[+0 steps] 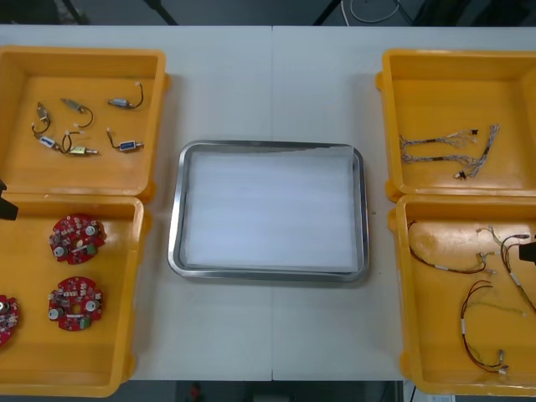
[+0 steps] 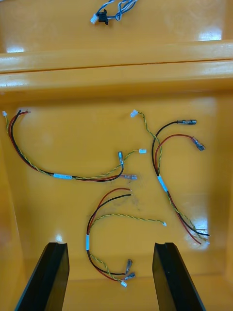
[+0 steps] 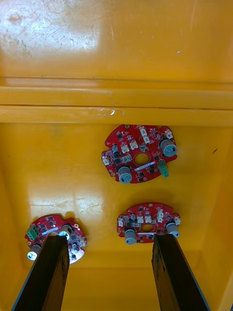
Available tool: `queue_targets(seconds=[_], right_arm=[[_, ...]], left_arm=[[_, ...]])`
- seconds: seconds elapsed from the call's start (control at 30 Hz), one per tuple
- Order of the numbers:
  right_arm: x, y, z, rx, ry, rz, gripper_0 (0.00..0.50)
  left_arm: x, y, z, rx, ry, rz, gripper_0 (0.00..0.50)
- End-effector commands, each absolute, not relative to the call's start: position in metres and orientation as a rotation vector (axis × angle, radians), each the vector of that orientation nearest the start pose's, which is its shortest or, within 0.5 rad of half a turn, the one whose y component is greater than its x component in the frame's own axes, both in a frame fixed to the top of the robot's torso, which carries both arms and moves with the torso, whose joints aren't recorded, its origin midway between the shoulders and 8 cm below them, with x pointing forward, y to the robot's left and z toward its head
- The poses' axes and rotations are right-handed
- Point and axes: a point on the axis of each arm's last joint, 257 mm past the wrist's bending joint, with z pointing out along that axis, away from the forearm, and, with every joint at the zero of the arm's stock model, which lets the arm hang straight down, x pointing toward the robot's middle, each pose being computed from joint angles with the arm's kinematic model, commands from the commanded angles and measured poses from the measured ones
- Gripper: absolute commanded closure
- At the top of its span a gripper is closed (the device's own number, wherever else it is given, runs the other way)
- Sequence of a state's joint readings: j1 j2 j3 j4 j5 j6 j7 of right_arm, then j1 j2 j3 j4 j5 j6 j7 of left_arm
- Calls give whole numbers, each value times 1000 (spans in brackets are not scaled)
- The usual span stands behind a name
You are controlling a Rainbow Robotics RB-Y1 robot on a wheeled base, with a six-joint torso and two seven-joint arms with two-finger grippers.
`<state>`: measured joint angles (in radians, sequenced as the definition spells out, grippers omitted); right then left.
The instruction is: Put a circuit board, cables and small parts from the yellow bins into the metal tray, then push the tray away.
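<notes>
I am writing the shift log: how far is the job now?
Nothing looks done: the tray is bare. In hand: the left pincer hangs open over the boards, the right pincer open over the red and yellow cables; neither holds anything. Left: board, cables and small parts into the tray, then the push.

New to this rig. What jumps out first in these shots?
The shiny metal tray sits mid-table, white inside, between yellow bins. Three red circuit boards lie in the near left bin under the open left hand; red and yellow cables sprawl in the near right bin under the open right hand.
</notes>
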<state>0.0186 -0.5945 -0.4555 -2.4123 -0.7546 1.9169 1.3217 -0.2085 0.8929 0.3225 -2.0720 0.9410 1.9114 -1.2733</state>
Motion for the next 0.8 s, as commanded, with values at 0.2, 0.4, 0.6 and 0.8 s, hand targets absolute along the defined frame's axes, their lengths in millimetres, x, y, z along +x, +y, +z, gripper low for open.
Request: queue_targets(seconds=[0.2,0.4,0.6,0.8], right_arm=[[329,-384,-168,149,2579,-47,0],[329,-384,-168,149,2579,-47,0],[329,-384,-168,149,2579,-47,0],[329,-384,-168,149,2579,-47,0]], left_arm=[[377,416,-132,61,2689,114,0],[377,416,-132,61,2689,114,0],[377,416,-132,61,2689,114,0],[377,416,-132,61,2689,114,0]])
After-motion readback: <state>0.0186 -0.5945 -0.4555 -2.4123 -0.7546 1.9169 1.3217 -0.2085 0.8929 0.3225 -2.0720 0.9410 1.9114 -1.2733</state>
